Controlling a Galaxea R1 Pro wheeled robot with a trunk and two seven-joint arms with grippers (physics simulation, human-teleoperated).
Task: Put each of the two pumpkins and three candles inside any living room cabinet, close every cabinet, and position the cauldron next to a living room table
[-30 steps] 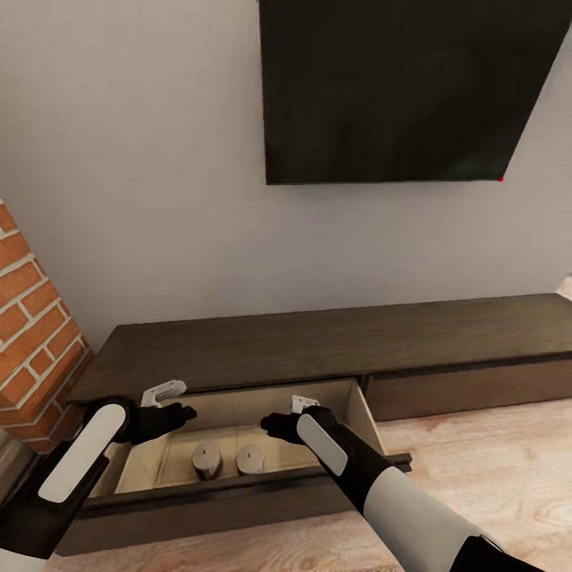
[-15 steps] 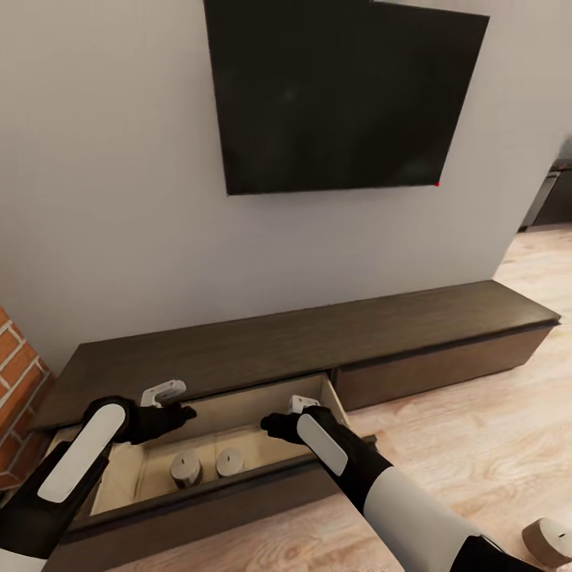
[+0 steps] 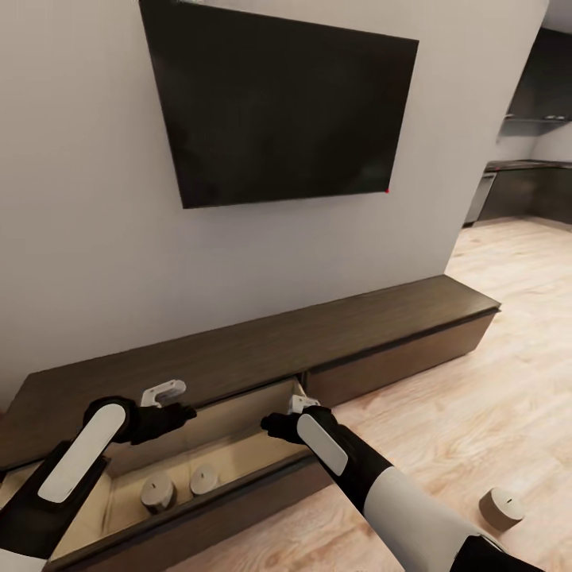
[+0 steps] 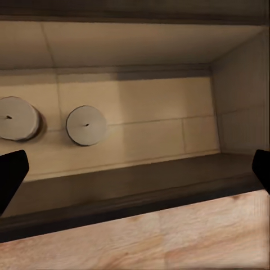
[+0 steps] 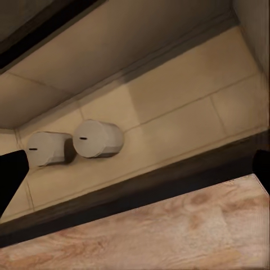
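Candles: third candle (image 3: 502,508) stands upright on the floor (image 3: 445,445), well apart from the cabinet (image 3: 262,357), off to the right. Nearer the robot, left pincer (image 3: 181,413) and right pincer (image 3: 274,423) both hover over the open drawer (image 3: 238,417), fingers apart, nothing held; wrist views show dark fingertips at both frame edges. Two candles (image 4: 86,125) (image 4: 17,118) stand upright in the drawer about midway from front to back, just beside each other, long axes vertical, wicks up. Judgement: next is fetching the floor candle. Turn the base toward it, come down along its vertical axis, clamp across the round side. Leave the drawer open until it is in. Pumpkins not visible.
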